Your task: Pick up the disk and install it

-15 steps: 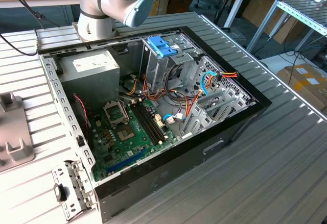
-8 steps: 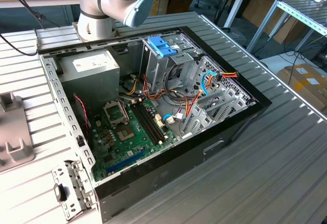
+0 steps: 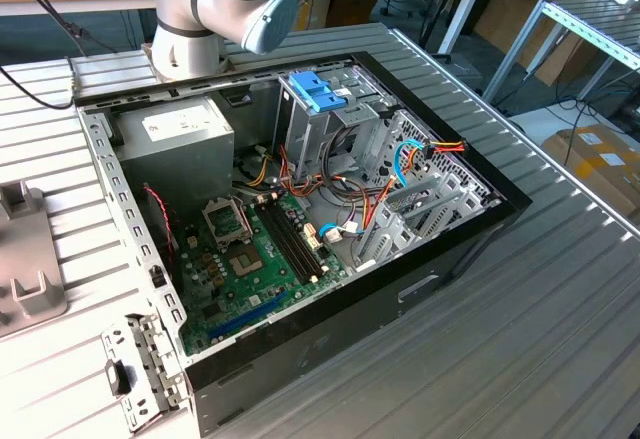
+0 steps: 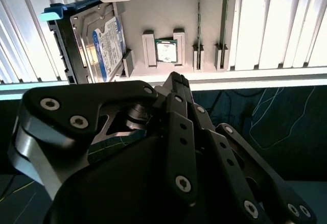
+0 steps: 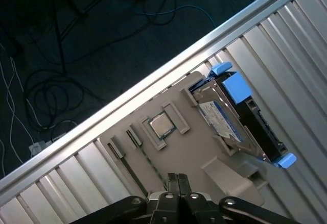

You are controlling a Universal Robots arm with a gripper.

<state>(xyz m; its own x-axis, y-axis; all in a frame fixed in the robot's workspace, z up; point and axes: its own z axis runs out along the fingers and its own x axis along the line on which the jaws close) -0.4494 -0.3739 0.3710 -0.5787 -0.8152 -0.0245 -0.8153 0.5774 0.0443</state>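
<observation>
**Jaws shut and empty, disk standing in its holder**

In both wrist views the gripper (image 5: pixel 177 177) (image 4: pixel 178 77) hangs above the ribbed metal table (image 5: pixel 291 35). Its jaws are pressed together with nothing between them. Past the fingertips lies a grey parts plate (image 5: pixel 196 150). Straight ahead of the jaws, a square processor chip (image 5: pixel 160 125) sits in a raised nest on it.

The disk (image 5: pixel 232 122) (image 4: pixel 97 38) stands on its long edge in a holder on that same plate. It is ahead of the jaws and off to one side, beside the chip — well apart from the fingertips. Its labelled face is turned toward the chip, and light-blue rails frame it.

In the exterior view the arm (image 3: pixel 225 4) stands at the far side of the open computer case (image 3: pixel 330 334) — the motherboard (image 3: pixel 255 259) lies bare inside.
</observation>
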